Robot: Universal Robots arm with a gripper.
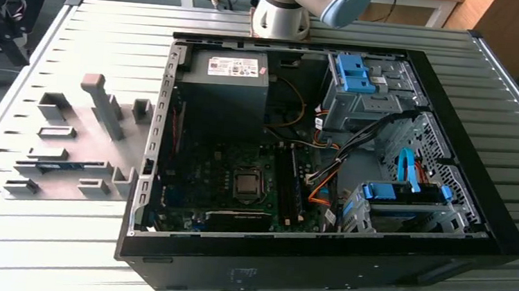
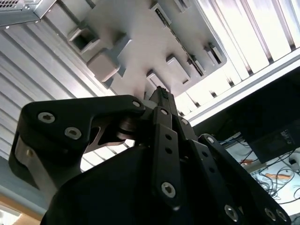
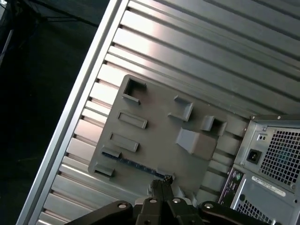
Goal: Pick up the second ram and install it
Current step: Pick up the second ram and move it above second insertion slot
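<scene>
The second ram (image 1: 65, 166) is a thin blue-green stick lying on its edge between grey blocks on the grey holder plate (image 1: 76, 114), at the exterior view's left of the open computer case. In both wrist views my gripper (image 3: 161, 183) hangs well above this plate with its black fingers closed together and nothing between them. The ram (image 3: 136, 165) shows as a blue strip just beyond the fingertips. In the second wrist view the gripper (image 2: 161, 91) points at the plate (image 2: 131, 23), and the ram (image 2: 183, 47) appears as a dark line. Long black memory slots (image 1: 289, 182) run across the motherboard.
The open black case (image 1: 326, 244) holds a power supply (image 1: 223, 80), blue drive brackets (image 1: 353, 73) and loose cables. The arm's base (image 1: 284, 12) stands behind the case. Tall grey blocks (image 1: 105, 105) rise from the holder plate. The slatted table's edge (image 3: 79, 108) runs beside the plate.
</scene>
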